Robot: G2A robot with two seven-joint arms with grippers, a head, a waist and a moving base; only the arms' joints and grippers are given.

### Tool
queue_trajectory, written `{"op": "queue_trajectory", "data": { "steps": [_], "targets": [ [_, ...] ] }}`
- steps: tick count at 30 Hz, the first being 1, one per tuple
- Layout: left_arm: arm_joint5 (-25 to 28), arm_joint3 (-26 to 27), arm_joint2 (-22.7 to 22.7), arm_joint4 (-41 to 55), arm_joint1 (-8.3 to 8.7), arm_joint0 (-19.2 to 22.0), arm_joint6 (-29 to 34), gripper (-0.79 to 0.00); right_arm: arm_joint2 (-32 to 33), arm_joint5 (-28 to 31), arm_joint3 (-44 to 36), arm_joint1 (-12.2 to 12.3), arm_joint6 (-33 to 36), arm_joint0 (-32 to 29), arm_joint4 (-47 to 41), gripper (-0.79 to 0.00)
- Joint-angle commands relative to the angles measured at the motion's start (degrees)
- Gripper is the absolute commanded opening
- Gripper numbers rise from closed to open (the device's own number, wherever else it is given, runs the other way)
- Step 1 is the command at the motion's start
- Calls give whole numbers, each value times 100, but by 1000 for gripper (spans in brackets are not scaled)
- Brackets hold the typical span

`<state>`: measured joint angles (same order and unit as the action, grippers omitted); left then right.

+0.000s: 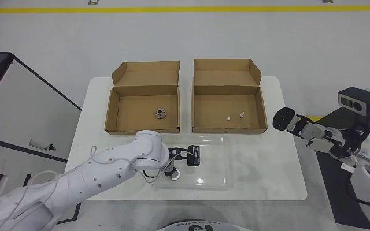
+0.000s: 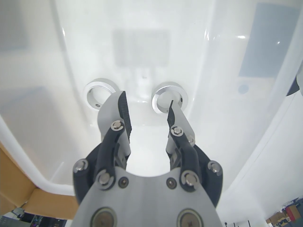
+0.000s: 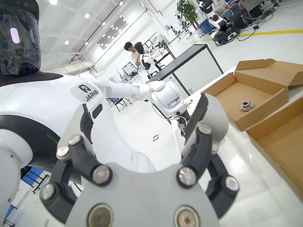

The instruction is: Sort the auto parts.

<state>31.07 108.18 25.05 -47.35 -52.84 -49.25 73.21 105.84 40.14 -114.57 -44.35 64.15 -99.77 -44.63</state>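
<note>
Silver ring (image 2: 92,100) plus a second ring (image 2: 158,106) lie side by side in the clear tray (image 1: 225,173). My left gripper (image 2: 147,98) hangs over them, jaws spread, one tip in front of the second ring's hole. To grab well I'd straddle one rim wall only, keep off the other ring, then close. My right gripper (image 3: 143,101) is off the table (image 1: 277,190), jaws spread, holding nothing. Count: one flange (image 1: 160,112) in the left box (image 1: 113,110), two small parts (image 1: 228,116) in the right box (image 1: 192,110).
</note>
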Motion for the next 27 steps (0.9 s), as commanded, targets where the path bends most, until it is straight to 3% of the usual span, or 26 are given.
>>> {"op": "queue_trajectory", "data": {
  "steps": [1, 27],
  "targets": [
    [13, -56, -43, -54, -7, 10, -13, -397, 0, 0, 0, 0, 0, 0, 0, 0],
    [125, -333, -316, -152, -63, 93, -133, -493, 0, 0, 0, 0, 0, 0, 0, 0]
  ]
}}
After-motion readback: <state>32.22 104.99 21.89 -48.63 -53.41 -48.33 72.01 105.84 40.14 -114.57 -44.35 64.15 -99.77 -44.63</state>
